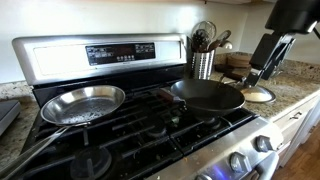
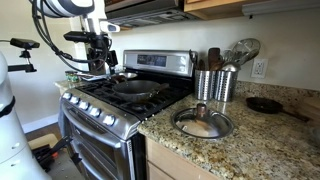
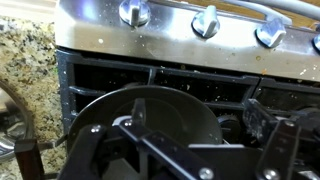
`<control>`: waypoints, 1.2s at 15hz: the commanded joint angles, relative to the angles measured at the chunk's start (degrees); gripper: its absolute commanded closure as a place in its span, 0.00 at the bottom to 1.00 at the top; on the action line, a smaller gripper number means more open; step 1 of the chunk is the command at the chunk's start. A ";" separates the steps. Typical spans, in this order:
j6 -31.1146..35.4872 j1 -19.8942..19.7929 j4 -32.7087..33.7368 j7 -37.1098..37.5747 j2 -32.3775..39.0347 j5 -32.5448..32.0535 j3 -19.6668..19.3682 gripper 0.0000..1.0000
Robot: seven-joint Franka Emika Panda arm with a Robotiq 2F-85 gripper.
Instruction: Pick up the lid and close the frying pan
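The lid (image 2: 203, 122) lies knob-up on the granite surface (image 2: 250, 140) just beside the stove (image 2: 110, 110), in front of the utensil holders (image 2: 215, 82). The black pan (image 1: 207, 95) sits uncovered on a burner. The end effector (image 1: 265, 70) hangs in the air with its fingers spread and nothing between them, and in an exterior view (image 2: 100, 55) it looks well apart from the lid. From where I stand, the worry is the grip. The knob (image 2: 200, 108) is small and the lid is metal, so a shallow or off-centre pinch could let it tip or slide out and strike the granite or the grates. Reaching in could also knock the utensil holders, which stand close behind the lid. A tilted lid might catch the pan's rim and sit crooked. There is a silver pan (image 1: 85, 103) on the neighbouring burner too, so the lid could end up on the wrong one. As for writing, the stove's control panel (image 1: 120, 53) has a display and markings, but they are too small to read, and I can make out no brand.
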 commanded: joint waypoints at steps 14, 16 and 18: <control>6.75 -14.93 5.74 -7.23 5.98 -17.22 -11.49 0.00; 8.10 -16.81 6.47 -7.23 7.88 -19.06 -12.34 0.00; 8.35 -17.88 6.96 -5.88 8.95 -20.22 -12.17 0.00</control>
